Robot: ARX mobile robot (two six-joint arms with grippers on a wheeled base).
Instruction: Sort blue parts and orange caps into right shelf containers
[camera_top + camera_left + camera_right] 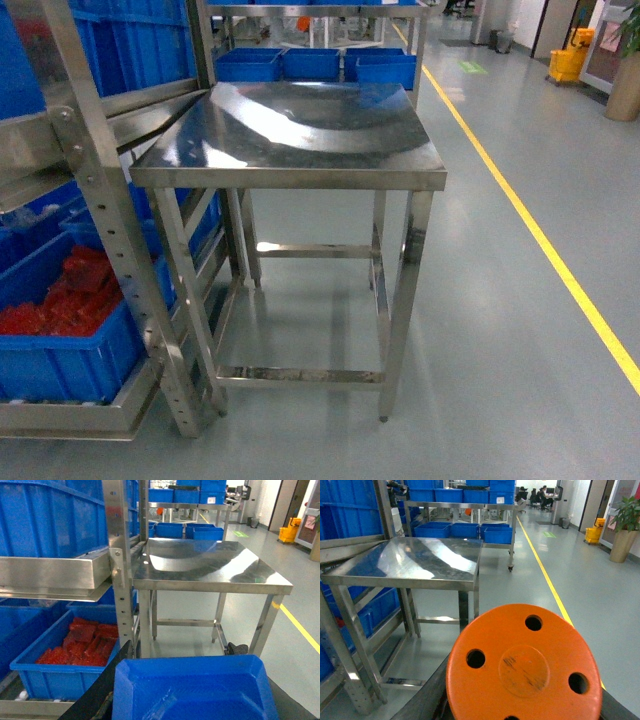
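A blue part [195, 690], a shallow tray-shaped moulding, fills the bottom of the left wrist view, and my left gripper [184, 650] is shut on it, with dark fingers [102, 692] along its sides. In the right wrist view my right gripper [525, 680] is shut on an orange cap [522, 667], a round disc with several holes. Large bright blue containers [130, 45] sit on the steel rack [95, 190] at the left of the head view; a lower container [60, 675] holds red pieces [85, 642]. Neither gripper shows in the head view.
A bare stainless steel table [300, 135] stands straight ahead, right of the rack. Behind it a cart carries smaller blue bins [315, 65]. A yellow floor line [540, 240] runs along the open aisle at right, with a yellow mop bucket [568, 60] far back.
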